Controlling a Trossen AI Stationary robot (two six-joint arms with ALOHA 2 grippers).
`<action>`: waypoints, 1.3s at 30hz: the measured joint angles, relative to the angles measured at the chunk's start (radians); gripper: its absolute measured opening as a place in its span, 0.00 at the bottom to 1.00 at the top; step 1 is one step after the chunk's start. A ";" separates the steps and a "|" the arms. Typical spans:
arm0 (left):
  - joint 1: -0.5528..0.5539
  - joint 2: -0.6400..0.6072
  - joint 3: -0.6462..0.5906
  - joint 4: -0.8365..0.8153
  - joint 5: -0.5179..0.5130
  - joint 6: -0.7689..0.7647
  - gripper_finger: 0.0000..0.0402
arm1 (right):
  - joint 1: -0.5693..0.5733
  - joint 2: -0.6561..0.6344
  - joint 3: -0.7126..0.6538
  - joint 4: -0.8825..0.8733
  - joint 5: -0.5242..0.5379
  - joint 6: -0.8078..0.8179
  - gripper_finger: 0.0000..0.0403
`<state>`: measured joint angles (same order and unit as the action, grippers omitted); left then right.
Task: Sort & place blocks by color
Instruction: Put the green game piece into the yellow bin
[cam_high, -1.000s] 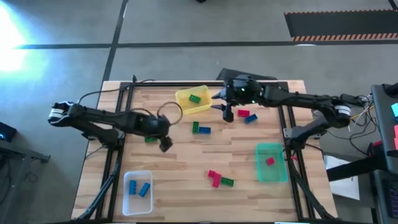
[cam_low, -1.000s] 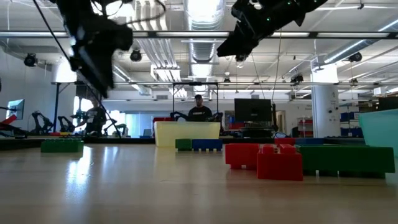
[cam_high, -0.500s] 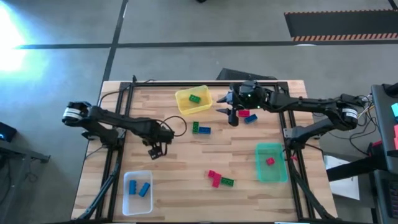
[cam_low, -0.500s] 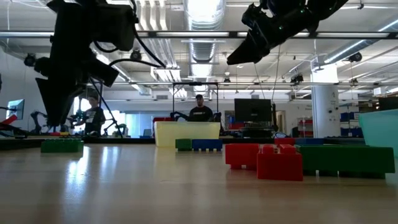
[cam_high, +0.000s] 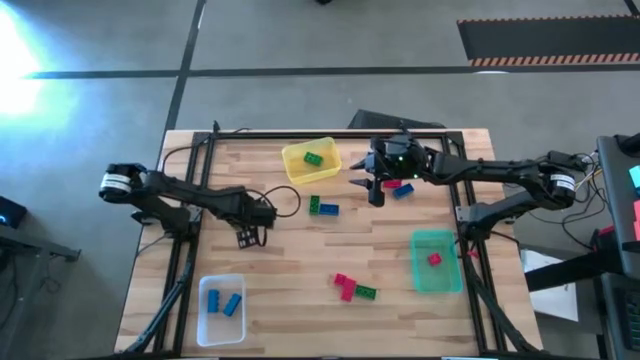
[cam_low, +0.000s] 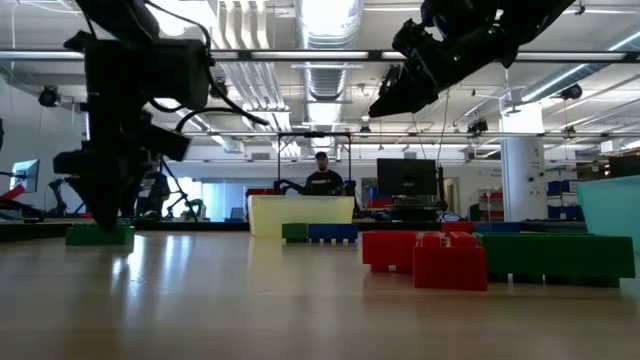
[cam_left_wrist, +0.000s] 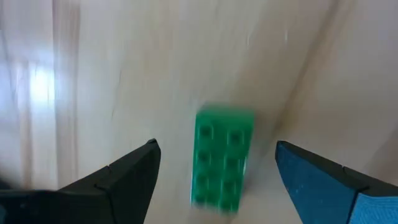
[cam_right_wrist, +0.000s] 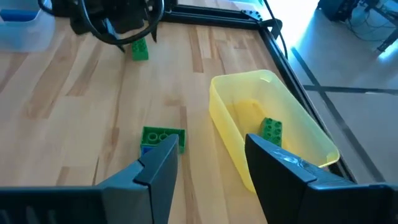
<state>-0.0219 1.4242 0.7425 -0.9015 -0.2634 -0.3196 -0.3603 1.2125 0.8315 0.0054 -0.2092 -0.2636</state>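
A green block (cam_left_wrist: 222, 158) lies flat on the table left of centre, also seen as the green block (cam_low: 99, 235) in the low view. My left gripper (cam_high: 247, 238) points down just above it, open, one finger on either side and neither touching. My right gripper (cam_high: 372, 192) hovers open and holds nothing, high over the far middle, beside the yellow bin (cam_high: 311, 161). That bin holds one green block (cam_right_wrist: 271, 131). A joined green and blue pair (cam_high: 322, 208) lies on the table near it.
A red and a blue block (cam_high: 398, 187) lie under my right arm. Red and green blocks (cam_high: 350, 287) sit near the front middle. The green bin (cam_high: 436, 262) holds a red block. The clear bin (cam_high: 221, 306) at the front left holds blue blocks.
My left gripper has come down toward the green block, rolling its wrist as it sank, and now straddles it, fingers still wide. My right gripper has sunk a little beside the yellow bin. No block has moved.
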 joint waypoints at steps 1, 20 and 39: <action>0.007 0.001 -0.014 0.043 -0.005 0.007 0.75 | 0.000 0.000 -0.004 0.000 0.000 0.011 0.44; 0.070 -0.055 -0.095 0.258 -0.027 -0.041 0.31 | 0.033 0.000 -0.292 0.411 0.000 0.093 0.44; 0.053 -0.176 -0.070 1.579 -0.007 0.225 0.31 | 0.038 0.015 -0.348 0.746 -0.108 0.152 0.44</action>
<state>0.0307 1.2482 0.6726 0.6771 -0.2703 -0.0942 -0.3225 1.2275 0.4837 0.7517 -0.3171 -0.1114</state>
